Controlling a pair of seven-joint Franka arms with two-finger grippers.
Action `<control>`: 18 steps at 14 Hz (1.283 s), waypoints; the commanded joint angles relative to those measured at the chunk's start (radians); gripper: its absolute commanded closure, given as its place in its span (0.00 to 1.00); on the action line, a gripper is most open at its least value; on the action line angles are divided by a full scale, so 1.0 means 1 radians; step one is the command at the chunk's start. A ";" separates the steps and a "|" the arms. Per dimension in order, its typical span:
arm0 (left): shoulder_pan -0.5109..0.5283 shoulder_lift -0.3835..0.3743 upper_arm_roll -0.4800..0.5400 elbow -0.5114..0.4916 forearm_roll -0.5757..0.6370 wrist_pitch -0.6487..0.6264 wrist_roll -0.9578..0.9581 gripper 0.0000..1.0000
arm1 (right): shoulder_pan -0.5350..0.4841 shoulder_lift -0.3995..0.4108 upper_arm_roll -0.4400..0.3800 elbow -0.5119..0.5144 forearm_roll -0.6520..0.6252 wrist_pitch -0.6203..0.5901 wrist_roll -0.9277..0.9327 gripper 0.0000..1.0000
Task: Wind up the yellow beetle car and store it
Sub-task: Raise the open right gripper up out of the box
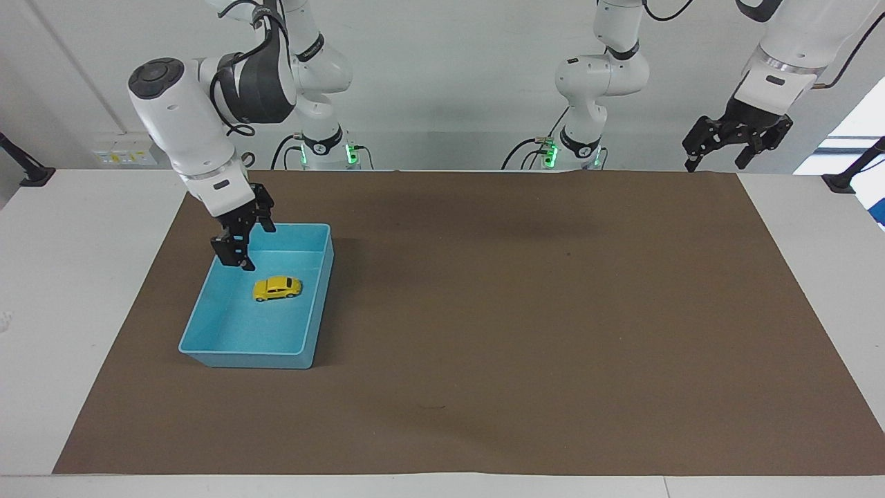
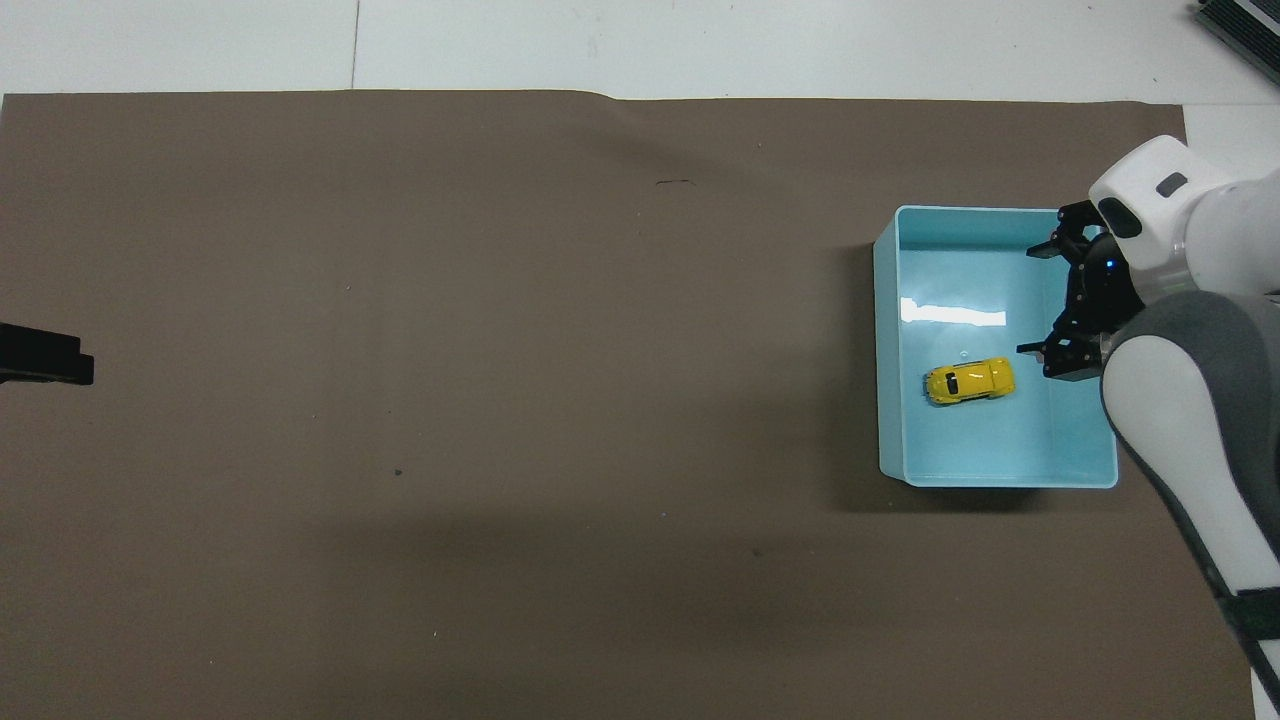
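Right gripper (image 1: pixel 247 243) hangs over blue tray (image 1: pixel 314 319), fingers apart, empty. Yellow beetle car (image 1: pixel 277 288) sits upright inside tray, touching nothing. Best to lift straight, clear of rim. Left gripper (image 1: pixel 734 142) waits over the table's edge, fingers apart.

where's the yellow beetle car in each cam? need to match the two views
Facing view: yellow beetle car lies on the floor of the blue tray, in the picture's left half, below the raised right gripper.
Overhead view: the car lies in the same tray, at the picture's right.
Shared landmark: the blue tray, at the right arm's end of the table.
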 commanded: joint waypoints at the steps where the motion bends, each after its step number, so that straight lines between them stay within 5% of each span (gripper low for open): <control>1: 0.021 -0.009 -0.012 0.004 -0.010 -0.015 0.004 0.00 | 0.012 -0.033 -0.005 0.005 0.014 -0.053 0.124 0.00; 18: 0.021 -0.009 -0.012 0.004 -0.011 -0.015 0.004 0.00 | 0.105 -0.056 -0.087 0.157 0.009 -0.246 0.904 0.00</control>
